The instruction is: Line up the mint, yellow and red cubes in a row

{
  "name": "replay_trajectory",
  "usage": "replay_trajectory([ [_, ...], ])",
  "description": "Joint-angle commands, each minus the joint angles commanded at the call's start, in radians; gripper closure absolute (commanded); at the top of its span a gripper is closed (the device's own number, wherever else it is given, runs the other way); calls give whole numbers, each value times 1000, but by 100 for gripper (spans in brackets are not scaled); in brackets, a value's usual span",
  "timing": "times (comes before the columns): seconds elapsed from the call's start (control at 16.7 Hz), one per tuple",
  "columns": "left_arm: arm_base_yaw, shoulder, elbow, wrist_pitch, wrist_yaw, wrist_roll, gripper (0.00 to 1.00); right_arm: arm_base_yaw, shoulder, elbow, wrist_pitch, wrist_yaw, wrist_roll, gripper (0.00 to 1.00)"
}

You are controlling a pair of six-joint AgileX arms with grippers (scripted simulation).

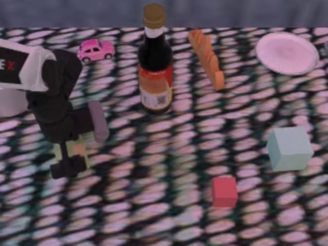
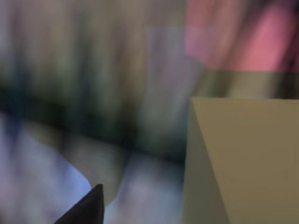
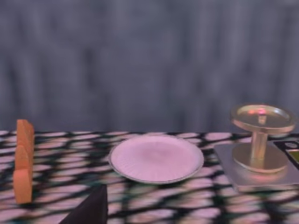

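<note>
Round white plate (image 1: 287,53) sits bare at the surface's far right. My left pincer (image 1: 70,155) straddles the pale yellow matte cube (image 1: 72,150) at left; grip width I cannot tell.

A: Cube colours?
B: Mint cube (image 1: 289,148), pale green; red cube (image 1: 224,191), plain red; yellow cube (image 2: 245,161), pale yellow.

A: Tabletop (image 1: 164,215)?
B: Pink ovals over a dark ground.

A: Remaining items?
B: Toy car (image 1: 95,49), pink. Bottle (image 1: 155,61), dark, gold cap, orange label. Bread (image 1: 206,57), orange. Plate (image 1: 287,53), pale pink. Scale (image 3: 259,147), brass-gold pan, silver base.
</note>
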Motion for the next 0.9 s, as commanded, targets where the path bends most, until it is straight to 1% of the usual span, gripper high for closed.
replay_trajectory([
  [0.12,0,0,0,0,0,0,0,0,0,0,0,0,0,0],
  [0.9,0,0,0,0,0,0,98,0,0,0,0,0,0,0],
])
